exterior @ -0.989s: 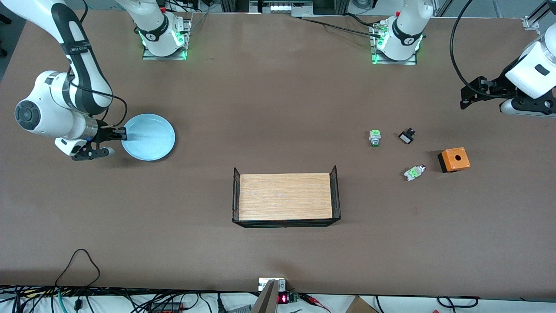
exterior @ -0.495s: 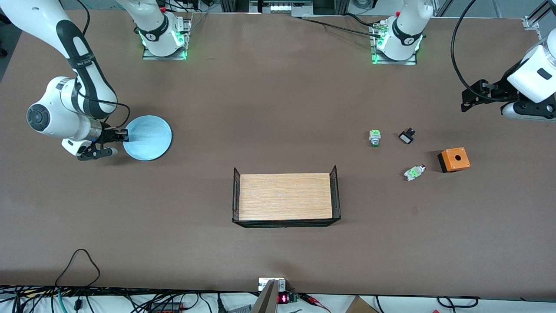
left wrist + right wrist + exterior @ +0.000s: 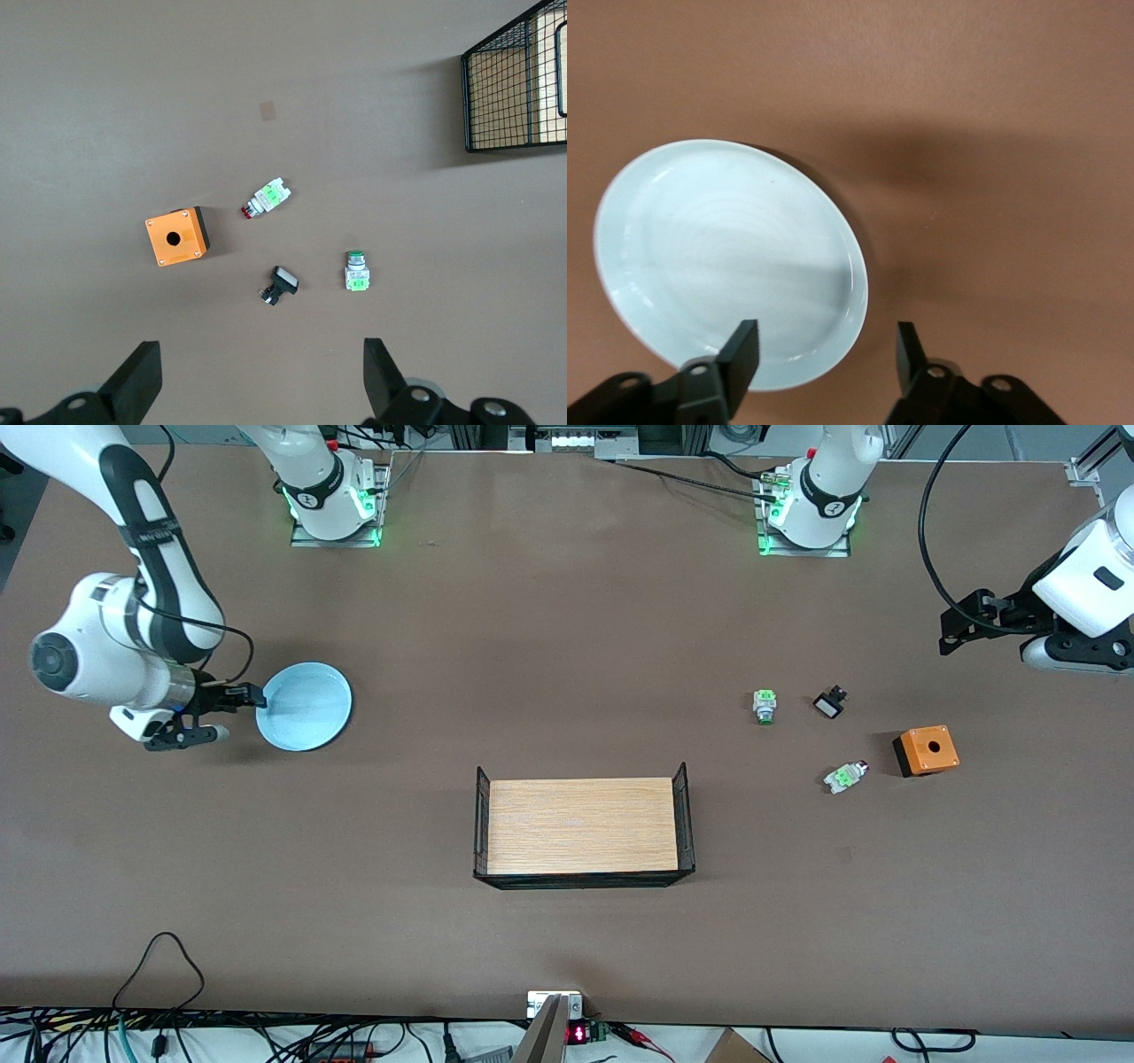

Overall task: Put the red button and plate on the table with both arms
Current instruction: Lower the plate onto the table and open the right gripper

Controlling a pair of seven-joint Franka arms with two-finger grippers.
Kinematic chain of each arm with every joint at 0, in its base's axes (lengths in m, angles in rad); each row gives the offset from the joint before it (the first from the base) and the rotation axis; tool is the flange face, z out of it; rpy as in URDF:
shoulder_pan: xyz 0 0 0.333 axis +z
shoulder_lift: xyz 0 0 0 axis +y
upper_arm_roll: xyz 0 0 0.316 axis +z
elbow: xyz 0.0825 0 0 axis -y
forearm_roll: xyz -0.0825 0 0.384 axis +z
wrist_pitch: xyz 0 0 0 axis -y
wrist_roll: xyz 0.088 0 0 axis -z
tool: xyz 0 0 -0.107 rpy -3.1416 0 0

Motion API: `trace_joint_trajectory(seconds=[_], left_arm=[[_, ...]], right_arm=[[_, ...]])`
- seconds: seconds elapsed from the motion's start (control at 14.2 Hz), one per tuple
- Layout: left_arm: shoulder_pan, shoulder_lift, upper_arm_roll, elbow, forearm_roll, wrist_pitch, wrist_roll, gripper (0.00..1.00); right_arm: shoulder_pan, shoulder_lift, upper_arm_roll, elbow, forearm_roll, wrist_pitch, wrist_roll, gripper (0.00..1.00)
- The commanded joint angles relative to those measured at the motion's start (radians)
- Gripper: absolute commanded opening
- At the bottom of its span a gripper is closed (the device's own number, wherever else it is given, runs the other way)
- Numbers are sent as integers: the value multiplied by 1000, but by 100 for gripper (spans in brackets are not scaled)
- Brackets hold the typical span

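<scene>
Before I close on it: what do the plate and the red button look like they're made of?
The plate looks like glazed ceramic or melamine: smooth pale blue with soft glare. I can't tell which. The red button seems to be moulded plastic, with a green block, a whitish body that may be metal, and a dark red cap.

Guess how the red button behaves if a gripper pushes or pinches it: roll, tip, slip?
The red button lies on its side on the table; its round cap end would probably let it roll or pivot when nudged. It looks tiny and light, so it would likely skid. The blocky green body seems the steadier place to pinch.
</scene>
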Motion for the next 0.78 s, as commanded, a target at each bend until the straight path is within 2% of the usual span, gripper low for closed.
trace_joint_trajectory(seconds=[0.0,0.35,0.71], left_arm=[[-4,17,-1,37,20,-25,5,100],[-1,17,-1,37,20,-27,7,100],[0,17,1,37,20,-25,7,100]], right_arm=[[-11,-20,15,110,-3,-132,38,100],[55,-27,39,328,-18,-386,315,100],[113,-46,41,538,-41,-541,388,100]])
